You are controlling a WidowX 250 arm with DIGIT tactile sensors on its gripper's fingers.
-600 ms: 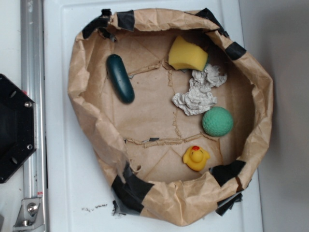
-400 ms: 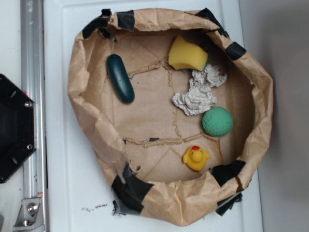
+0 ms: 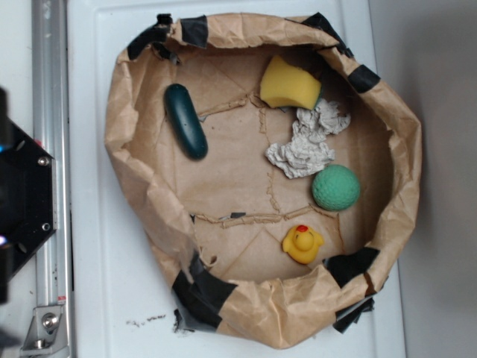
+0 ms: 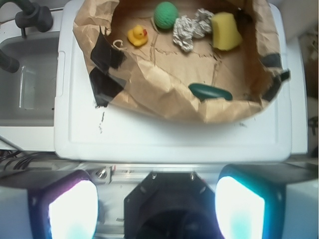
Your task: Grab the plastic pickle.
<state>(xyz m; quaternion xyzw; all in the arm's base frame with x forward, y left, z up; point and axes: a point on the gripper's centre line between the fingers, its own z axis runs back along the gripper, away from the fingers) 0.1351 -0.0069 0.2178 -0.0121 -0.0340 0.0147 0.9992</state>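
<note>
Along the bottom edge of the wrist view, gripper (image 4: 157,209) held off the white table (image 4: 169,134), clear of its near edge, two glowing fingers (image 4: 239,209) set wide apart with nothing between them; not made out in the exterior view beyond a dark blur at the left edge

On the table, one brown paper basin (image 3: 141,186) with crumpled walls and black tape patches at several spots on its rim, taking up most of the surface

Inside the basin, five things, one of each:
- plastic pickle (image 3: 185,120), dark teal, lying flat on the paper floor close to the wall on the table's left side, apart from everything else
- yellow sponge (image 3: 288,83) near the far edge, tilted against the wall
- crumpled grey paper wad (image 3: 307,142) just below the sponge, touching or nearly touching it
- green ball (image 3: 336,187) just beside the wad, toward the right edge
- yellow rubber duck (image 3: 302,243) near the front wall, below the ball
</note>
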